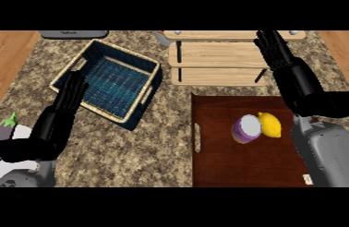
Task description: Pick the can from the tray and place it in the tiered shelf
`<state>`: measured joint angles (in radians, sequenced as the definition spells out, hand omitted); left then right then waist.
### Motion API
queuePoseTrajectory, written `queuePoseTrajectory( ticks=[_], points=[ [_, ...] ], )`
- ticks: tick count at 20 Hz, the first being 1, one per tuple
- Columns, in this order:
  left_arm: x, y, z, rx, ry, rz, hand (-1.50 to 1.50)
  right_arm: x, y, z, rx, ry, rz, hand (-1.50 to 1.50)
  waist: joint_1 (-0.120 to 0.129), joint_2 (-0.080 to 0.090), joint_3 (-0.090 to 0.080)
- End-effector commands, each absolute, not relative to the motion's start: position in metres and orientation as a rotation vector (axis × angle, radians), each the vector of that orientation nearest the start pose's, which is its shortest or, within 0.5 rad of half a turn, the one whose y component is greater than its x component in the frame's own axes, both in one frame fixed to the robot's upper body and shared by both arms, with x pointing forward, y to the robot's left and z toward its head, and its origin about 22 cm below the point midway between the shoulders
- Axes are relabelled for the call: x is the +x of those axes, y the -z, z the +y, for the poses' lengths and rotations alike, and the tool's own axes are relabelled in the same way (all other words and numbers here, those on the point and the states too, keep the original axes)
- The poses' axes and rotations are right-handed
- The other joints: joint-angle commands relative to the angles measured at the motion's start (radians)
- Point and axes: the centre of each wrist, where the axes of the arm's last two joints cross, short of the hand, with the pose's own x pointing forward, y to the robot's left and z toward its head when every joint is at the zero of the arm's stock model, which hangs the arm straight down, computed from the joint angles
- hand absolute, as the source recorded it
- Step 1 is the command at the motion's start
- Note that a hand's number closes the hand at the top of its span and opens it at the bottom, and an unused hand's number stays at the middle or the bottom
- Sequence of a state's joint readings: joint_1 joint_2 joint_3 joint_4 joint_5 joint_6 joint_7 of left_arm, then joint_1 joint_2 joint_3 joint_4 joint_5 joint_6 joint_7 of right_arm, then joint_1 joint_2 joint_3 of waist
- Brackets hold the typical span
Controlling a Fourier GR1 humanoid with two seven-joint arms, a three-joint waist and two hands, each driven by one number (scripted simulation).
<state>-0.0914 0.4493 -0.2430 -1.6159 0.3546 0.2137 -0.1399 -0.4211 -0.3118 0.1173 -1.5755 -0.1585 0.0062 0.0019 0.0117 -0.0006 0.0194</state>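
Here, round purple can (pixel 246 129) on wooden tray (pixel 225 166); left hand (pixel 68 94), right hand (pixel 274 48), fingers straight.

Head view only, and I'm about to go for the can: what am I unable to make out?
- tiered shelf: right end is behind the right hand; the space between its levels is unseen from above.
- tray: right edge is under the right forearm.
- can: label too small; contact with the lemon unclear.
- purple vegetable: cut off by the left edge.
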Motion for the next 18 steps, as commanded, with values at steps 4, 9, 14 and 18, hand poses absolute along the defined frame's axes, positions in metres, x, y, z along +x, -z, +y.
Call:
queuePoseTrajectory(
  ticks=[4,9,14,18],
  points=[
    [0.245,-0.004,0.286,0.122,0.009,-1.368,0.00,0.324,-0.130,-0.315,0.044,-0.436,-1.972,1.50,-0.019,0.013,-0.016],
    [0.221,0.028,0.294,0.090,-0.045,-1.184,0.00,0.307,-0.095,-0.396,-0.338,-0.532,-1.572,1.50,-0.010,0.040,-0.018],
    [0.239,0.017,0.287,0.079,-0.023,-1.157,0.00,0.311,-0.060,-0.407,-0.106,-0.535,-1.653,-1.50,0.005,0.026,-0.015],
    [0.229,0.018,0.294,0.085,-0.028,-1.142,0.00,0.304,-0.077,-0.431,0.029,-0.705,-1.638,-1.50,0.004,0.014,-0.016]
  ],
)
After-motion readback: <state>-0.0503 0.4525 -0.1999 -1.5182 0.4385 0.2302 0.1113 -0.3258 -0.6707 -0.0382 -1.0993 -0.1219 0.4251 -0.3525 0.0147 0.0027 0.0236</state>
